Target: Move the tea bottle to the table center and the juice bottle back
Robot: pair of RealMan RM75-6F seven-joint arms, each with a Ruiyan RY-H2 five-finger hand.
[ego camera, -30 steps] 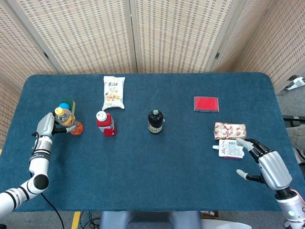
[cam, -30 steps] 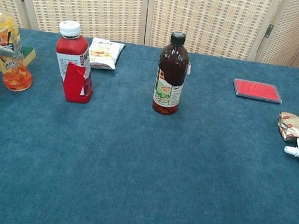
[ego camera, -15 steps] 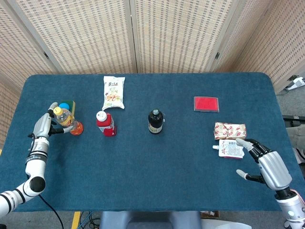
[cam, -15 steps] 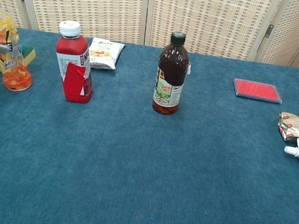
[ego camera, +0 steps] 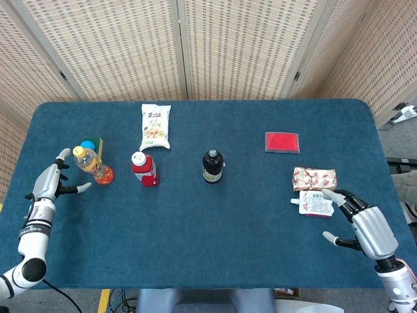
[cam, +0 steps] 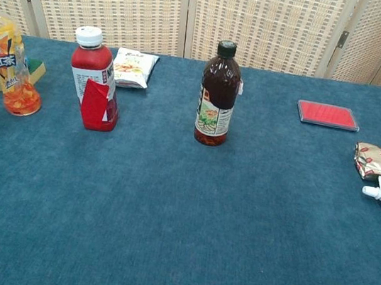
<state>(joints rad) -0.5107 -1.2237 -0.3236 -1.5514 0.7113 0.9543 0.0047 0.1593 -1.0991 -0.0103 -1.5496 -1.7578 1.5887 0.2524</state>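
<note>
Blue table (ego camera: pixel 195 215) bears upright dark tea bottle (cam: pixel 217 95), half-empty juice bottle (cam: pixel 6 55).

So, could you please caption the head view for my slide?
Open left hand beside upright yellow-capped orange juice bottle; dark tea bottle at centre.

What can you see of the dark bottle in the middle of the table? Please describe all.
The dark bottle stands upright near the centre of the blue table. It looks like clear plastic holding dark brown liquid, with a black cap on and a pale printed label around its lower body. Nothing touches it; both hands are far away.
</note>
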